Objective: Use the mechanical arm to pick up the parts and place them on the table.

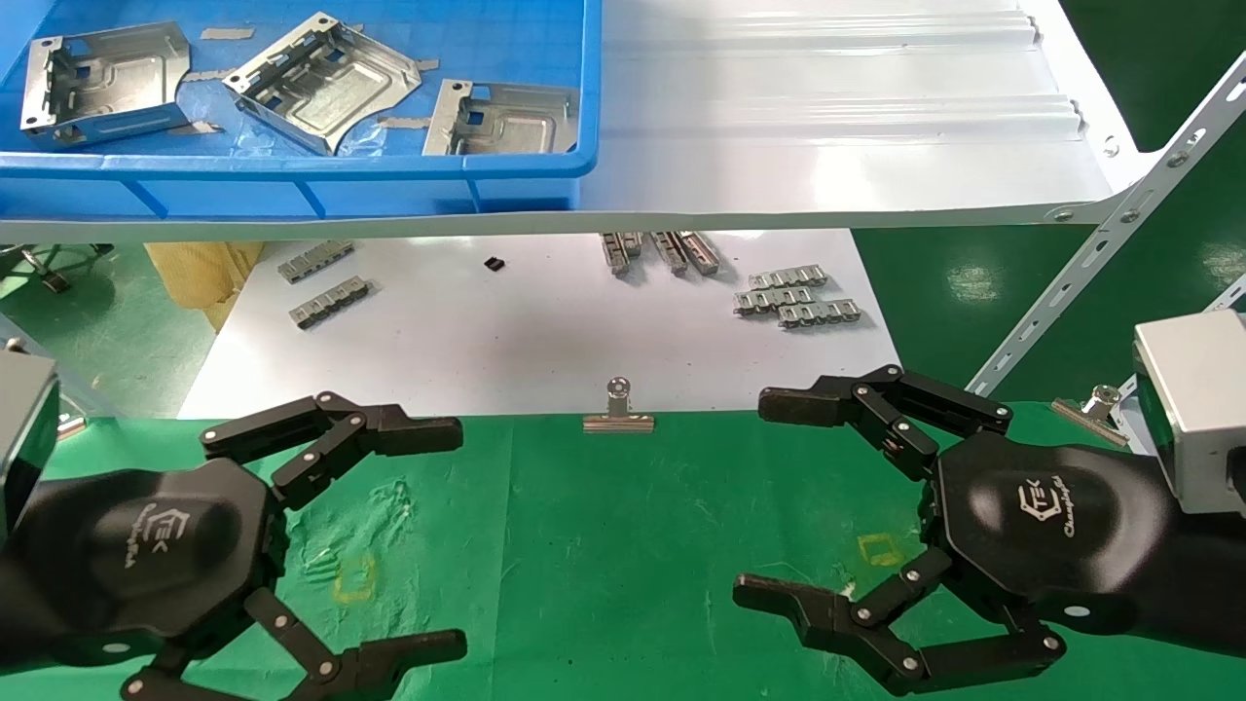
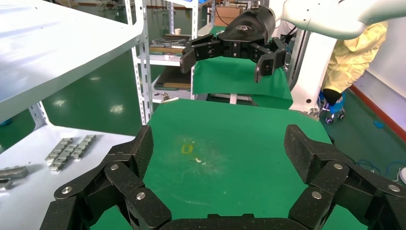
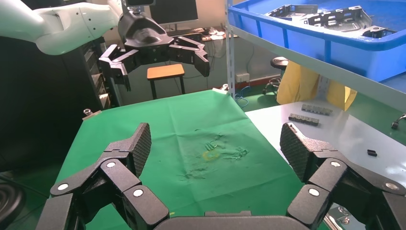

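Note:
Three silver stamped parts (image 1: 102,83) (image 1: 326,78) (image 1: 506,119) lie in a blue bin up on the white shelf; the right wrist view shows them too (image 3: 335,17). Both black mechanical arms hover high over the green table (image 1: 604,545). My left gripper (image 1: 458,537) is at the near left, open, with only cloth between its fingers (image 2: 220,148). My right gripper (image 1: 751,497) is at the near right, equally open and empty (image 3: 216,143). Neither is near the parts.
The blue bin (image 1: 292,175) sits on the glossy white shelf (image 1: 827,127), above a white board (image 1: 506,331) with small metal strips (image 1: 798,297). A binder clip (image 1: 618,409) holds the cloth's far edge. A slanted shelf upright (image 1: 1100,263) stands at the right.

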Tool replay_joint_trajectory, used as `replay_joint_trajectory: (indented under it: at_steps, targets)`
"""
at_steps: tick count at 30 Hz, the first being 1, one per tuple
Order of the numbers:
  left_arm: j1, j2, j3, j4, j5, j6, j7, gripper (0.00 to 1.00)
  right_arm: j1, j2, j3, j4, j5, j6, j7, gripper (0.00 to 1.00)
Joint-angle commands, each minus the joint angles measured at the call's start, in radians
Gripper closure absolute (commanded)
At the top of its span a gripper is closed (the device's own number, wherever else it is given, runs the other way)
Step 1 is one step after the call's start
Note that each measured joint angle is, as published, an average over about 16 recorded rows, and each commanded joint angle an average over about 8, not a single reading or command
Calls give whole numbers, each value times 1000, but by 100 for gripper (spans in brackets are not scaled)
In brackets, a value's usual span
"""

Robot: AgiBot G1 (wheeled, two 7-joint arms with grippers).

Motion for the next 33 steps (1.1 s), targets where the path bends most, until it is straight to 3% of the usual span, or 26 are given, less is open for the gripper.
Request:
replay_joint_trajectory:
  at_steps: [1, 33]
  targets:
    - [0, 0, 0, 0, 0, 0, 0, 0, 0, 0, 0, 0, 0, 0, 0, 0]
    - [0, 0, 0, 0, 0, 0, 0, 0, 0, 0, 0, 0, 0, 0, 0, 0]
